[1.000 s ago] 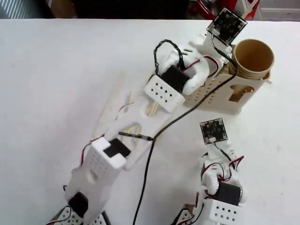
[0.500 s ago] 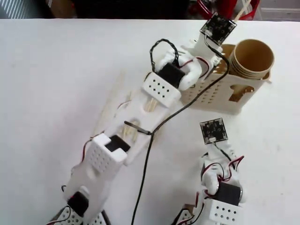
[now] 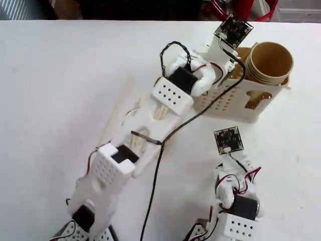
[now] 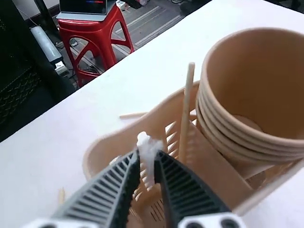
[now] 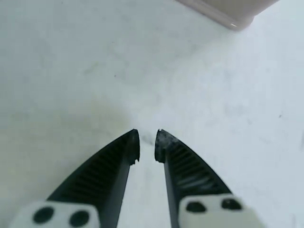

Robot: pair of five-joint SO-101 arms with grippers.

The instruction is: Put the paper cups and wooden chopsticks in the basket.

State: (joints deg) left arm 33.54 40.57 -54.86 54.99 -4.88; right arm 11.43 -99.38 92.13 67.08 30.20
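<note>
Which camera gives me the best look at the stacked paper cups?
The left wrist view: the paper cups sit close up, nested rims clear, standing in the basket. The high view shows them smaller, from above, at one end of the basket. The right wrist view faces the table.

One basket [image 3: 231, 108], upper right of the frame; one nested stack of paper cups [image 4: 247, 85] — at least four rims show; one chopstick [image 4: 186, 109] upright inside it; loose chopsticks [image 3: 120, 103] left of centre — count unclear.
</note>
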